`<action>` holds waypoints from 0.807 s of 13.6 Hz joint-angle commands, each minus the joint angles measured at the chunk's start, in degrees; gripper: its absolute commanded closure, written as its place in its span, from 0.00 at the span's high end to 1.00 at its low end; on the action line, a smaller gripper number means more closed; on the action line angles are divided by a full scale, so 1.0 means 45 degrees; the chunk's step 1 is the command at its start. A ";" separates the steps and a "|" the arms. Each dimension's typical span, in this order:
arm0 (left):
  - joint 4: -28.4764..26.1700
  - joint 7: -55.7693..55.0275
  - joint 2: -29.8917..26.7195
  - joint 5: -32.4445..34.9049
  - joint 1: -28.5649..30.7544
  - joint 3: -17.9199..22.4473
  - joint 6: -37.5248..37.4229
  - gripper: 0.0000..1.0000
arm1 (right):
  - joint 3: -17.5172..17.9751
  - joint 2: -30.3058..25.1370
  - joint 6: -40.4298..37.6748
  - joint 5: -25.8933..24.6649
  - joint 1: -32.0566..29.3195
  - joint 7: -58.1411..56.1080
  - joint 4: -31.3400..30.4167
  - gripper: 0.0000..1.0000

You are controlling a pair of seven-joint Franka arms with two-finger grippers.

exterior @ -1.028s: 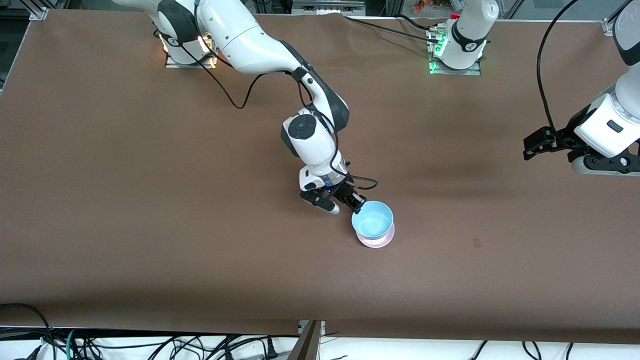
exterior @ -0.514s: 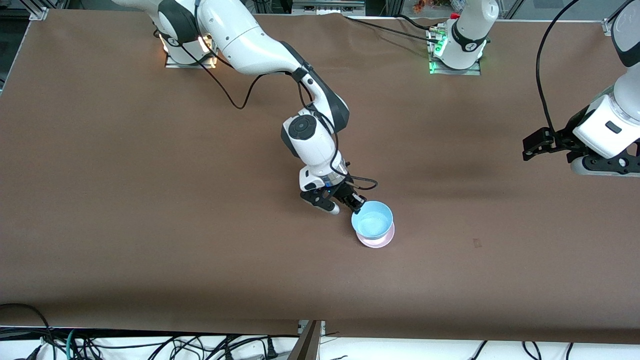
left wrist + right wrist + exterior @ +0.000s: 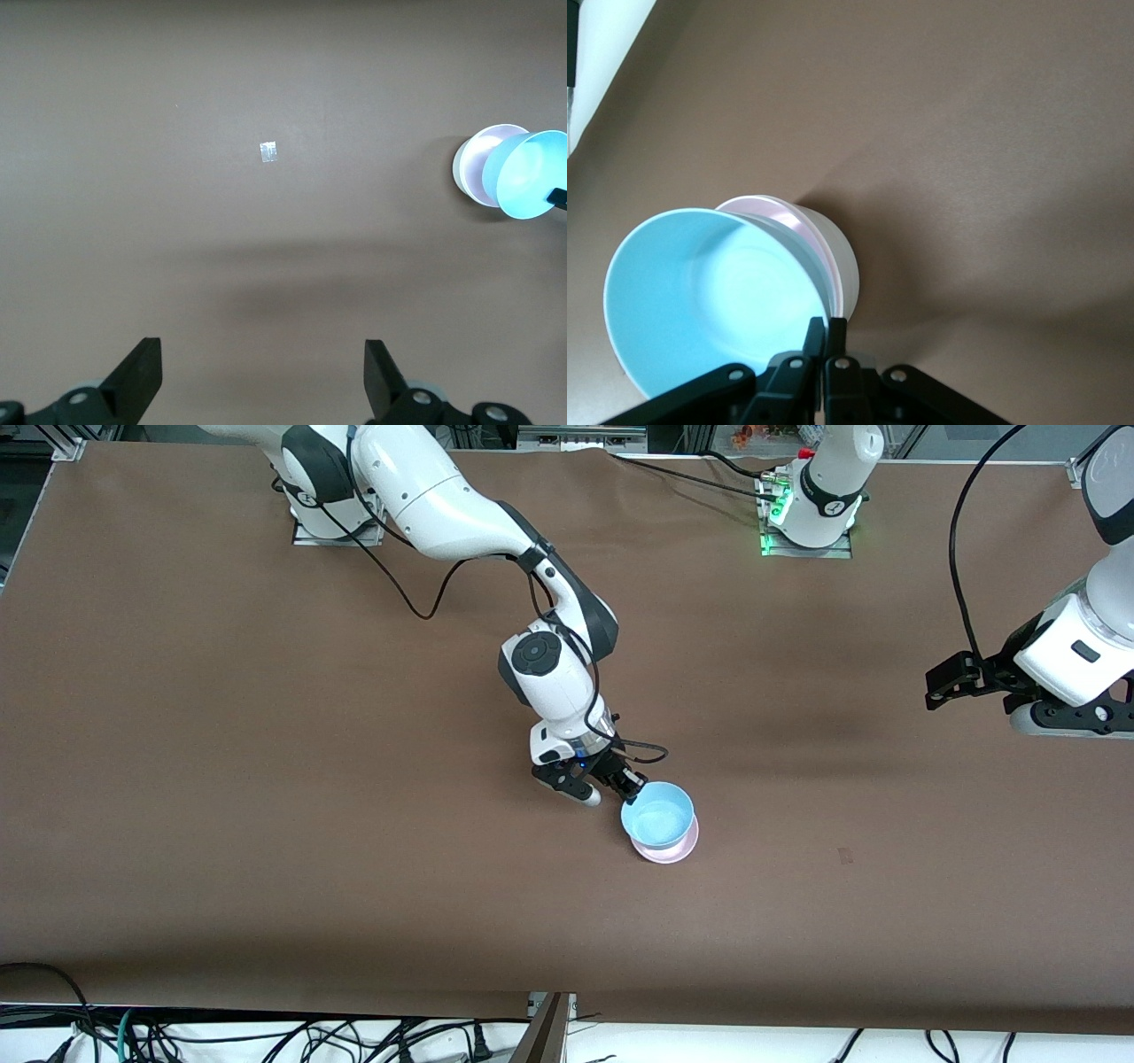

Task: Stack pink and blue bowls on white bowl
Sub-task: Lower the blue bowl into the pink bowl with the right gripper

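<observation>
Currently, final stacking step: right gripper (image 3: 631,788) jaws pinch blue bowl (image 3: 657,820) rim, held tilted over pink bowl (image 3: 666,851) nested in white bowl (image 3: 843,257); next, lower level, release; left gripper (image 3: 263,376) waits, jaws wide.

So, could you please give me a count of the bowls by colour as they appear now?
Blue bowl: 1, gripped at its rim by the right gripper
Pink bowl: 1, under the blue bowl
White bowl: 1, its side showing around the pink one
Total: 3
</observation>
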 commanded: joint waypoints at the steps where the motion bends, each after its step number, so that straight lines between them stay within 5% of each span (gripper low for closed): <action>1: -0.0186 0.0356 -0.0186 -0.0248 0.0099 -0.0038 0.0168 1.00 | -0.0181 0.0328 0.0076 0.0117 0.0092 0.0028 0.0489 0.00; 9: -0.0186 0.0356 -0.0147 -0.0268 0.0118 -0.0038 0.0168 1.00 | -0.0181 0.0308 0.0037 0.0078 0.0092 -0.0010 0.0489 0.00; 11: -0.0186 0.0356 -0.0147 -0.0268 0.0118 -0.0038 0.0187 1.00 | -0.0181 0.0308 0.0037 0.0078 0.0072 -0.0030 0.0489 0.08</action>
